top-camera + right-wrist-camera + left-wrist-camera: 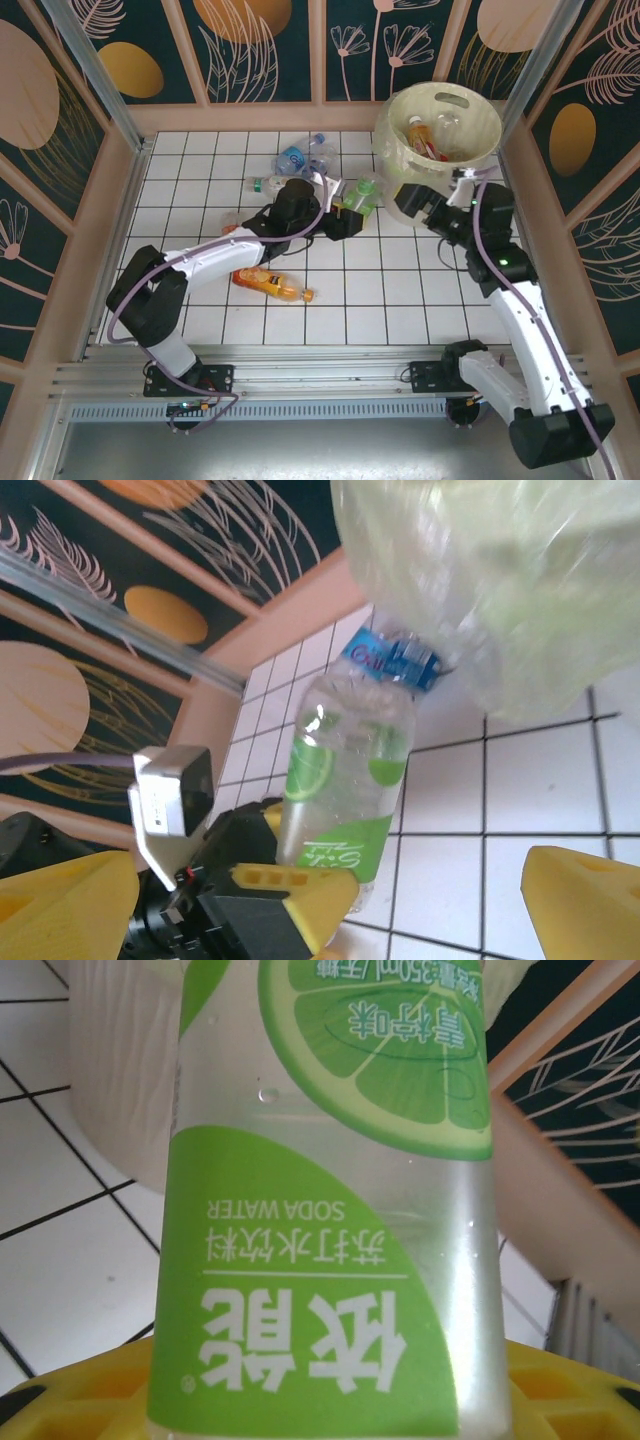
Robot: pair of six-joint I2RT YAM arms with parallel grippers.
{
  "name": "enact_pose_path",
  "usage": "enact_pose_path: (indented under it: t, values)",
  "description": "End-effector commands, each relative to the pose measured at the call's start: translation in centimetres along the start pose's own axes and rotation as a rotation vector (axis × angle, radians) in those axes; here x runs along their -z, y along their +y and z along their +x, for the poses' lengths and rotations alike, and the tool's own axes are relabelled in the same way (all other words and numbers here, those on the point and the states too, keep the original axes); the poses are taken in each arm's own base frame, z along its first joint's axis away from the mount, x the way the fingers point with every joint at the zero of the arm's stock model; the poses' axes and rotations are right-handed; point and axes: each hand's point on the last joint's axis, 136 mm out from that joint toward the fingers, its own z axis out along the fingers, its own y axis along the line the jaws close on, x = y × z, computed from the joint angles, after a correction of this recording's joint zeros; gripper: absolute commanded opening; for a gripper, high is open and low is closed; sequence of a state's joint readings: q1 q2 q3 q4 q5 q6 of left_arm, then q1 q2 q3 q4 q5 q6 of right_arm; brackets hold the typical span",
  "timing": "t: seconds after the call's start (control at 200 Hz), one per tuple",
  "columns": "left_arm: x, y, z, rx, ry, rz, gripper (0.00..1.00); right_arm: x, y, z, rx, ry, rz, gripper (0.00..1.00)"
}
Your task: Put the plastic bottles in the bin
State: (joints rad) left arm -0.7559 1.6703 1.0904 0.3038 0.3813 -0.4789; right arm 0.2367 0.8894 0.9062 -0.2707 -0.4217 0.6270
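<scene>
left gripper clamped on clear smooth lime-label bottle, mid frame. right gripper yellow fingers spread wide, nothing held, beside round cream plastic bin, upper right. glossy orange bottle lying on white tiles, lower centre.

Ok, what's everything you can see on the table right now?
bin: one, cream, far right corner
binned bottles: at least two, orange and clear, inside bin
lime bottle: one, clear with green label, gripped beside bin
blue-label bottles: two, clear, far middle
clear bottle: one, white label, just nearer than those
orange bottles: two, orange, lying near middle
table: one, white tiles
left claw: one, yellow, shut on lime bottle
right claw: one, yellow, open, by bin
</scene>
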Motion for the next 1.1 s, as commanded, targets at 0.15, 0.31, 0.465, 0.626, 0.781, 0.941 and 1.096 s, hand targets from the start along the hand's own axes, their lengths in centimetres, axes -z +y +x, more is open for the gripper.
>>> enact_pose_path:
  t: [0.15,0.31,0.465,0.626,0.781,0.941,1.096]
  values:
    - [0.8,-4.0,-1.4,0.039,-0.083,0.129,0.53,-5.0,2.3,-0.4,-0.019,-0.065,-0.019,0.99]
    - [1.4,-4.6,-1.5,0.04,-0.095,0.142,0.53,-7.0,1.8,-0.1,-0.04,-0.05,-0.002,0.99]
    - [1.8,-5.2,-1.6,0.04,-0.098,0.159,0.53,-8.1,1.5,-0.1,-0.033,-0.044,0.006,0.94]
    - [1.8,-5.2,-1.1,0.043,-0.089,0.161,0.54,-8.9,2.4,0.0,-0.021,-0.017,-0.033,0.81]
    - [1.8,-5.1,-1.0,0.046,-0.091,0.154,0.55,-9.2,2.7,0.4,-0.019,0.003,-0.041,0.68]
    - [1.8,-5.1,-1.1,0.047,-0.093,0.156,0.57,-9.0,3.0,0.4,-0.021,0.003,-0.046,0.55]
    - [2.4,-5.3,-1.5,0.042,-0.103,0.144,0.9,-8.4,3.2,-0.2,-0.001,-0.021,-0.032,0.5]
